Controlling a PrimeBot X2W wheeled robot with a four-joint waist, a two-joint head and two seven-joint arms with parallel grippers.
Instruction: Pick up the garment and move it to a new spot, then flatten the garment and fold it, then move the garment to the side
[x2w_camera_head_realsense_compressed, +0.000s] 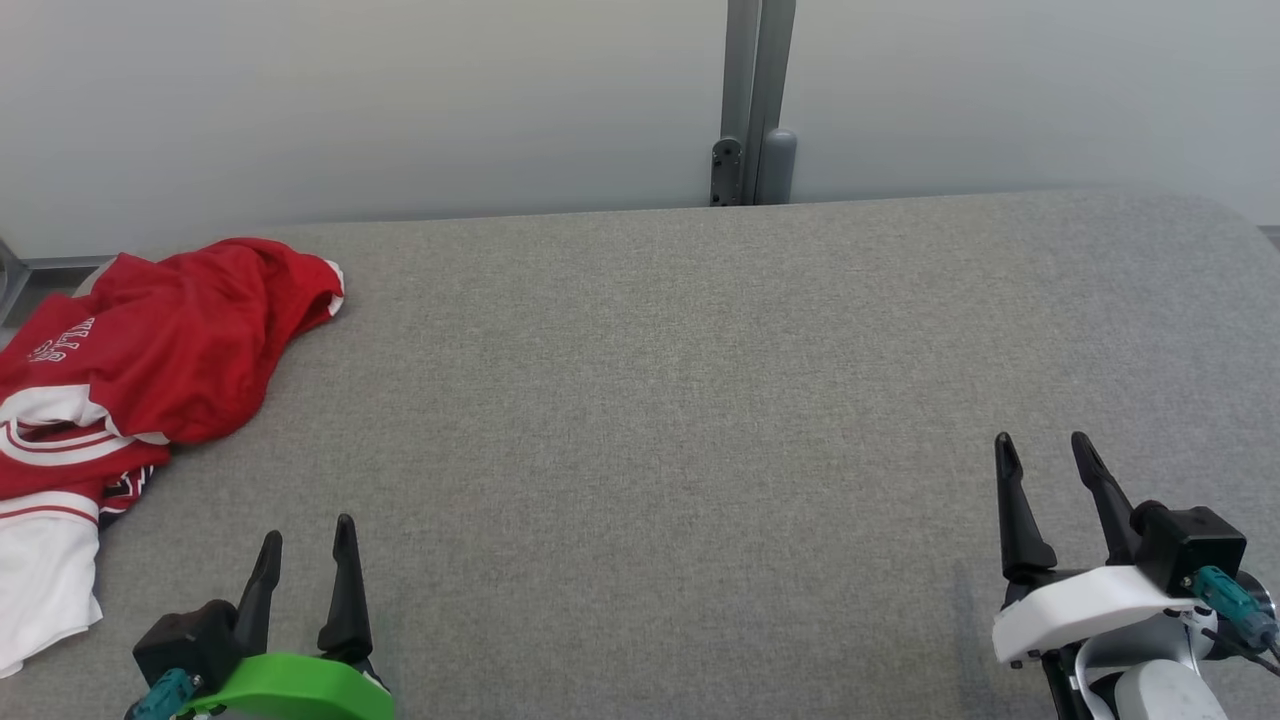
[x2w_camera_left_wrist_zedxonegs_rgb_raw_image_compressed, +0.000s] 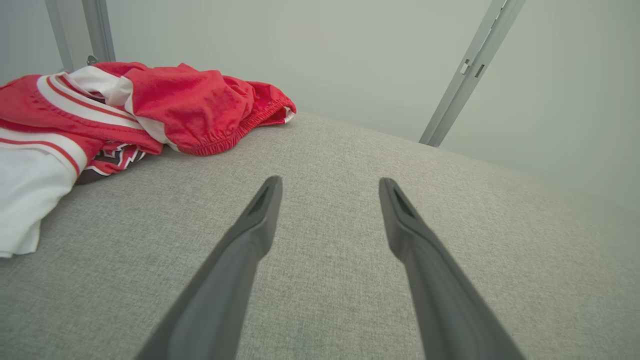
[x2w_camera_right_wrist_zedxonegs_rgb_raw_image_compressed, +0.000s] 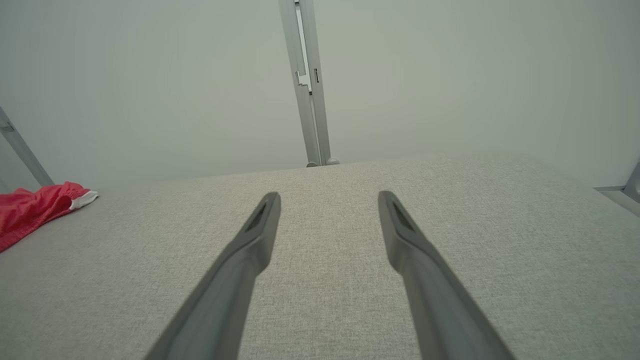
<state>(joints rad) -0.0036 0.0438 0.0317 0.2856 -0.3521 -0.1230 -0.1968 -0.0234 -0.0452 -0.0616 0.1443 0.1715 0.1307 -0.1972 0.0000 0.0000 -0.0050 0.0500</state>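
A red and white garment (x2w_camera_head_realsense_compressed: 140, 360) lies crumpled at the far left of the grey table (x2w_camera_head_realsense_compressed: 700, 400), part of it running past the picture's left edge. In the left wrist view the garment (x2w_camera_left_wrist_zedxonegs_rgb_raw_image_compressed: 150, 105) sits up and to the left of the fingers. My left gripper (x2w_camera_head_realsense_compressed: 308, 535) rests open near the table's front left, a short way to the right of and nearer than the cloth, nothing between its fingers. My right gripper (x2w_camera_head_realsense_compressed: 1045, 450) stands open at the front right, far from the cloth. The right wrist view catches a red edge of the garment (x2w_camera_right_wrist_zedxonegs_rgb_raw_image_compressed: 35, 210) at its left.
A pale wall runs behind the table, with a grey metal post (x2w_camera_head_realsense_compressed: 755, 100) at the back middle. A metal frame piece (x2w_camera_head_realsense_compressed: 12, 275) shows at the far left behind the cloth. The table's back right corner is rounded.
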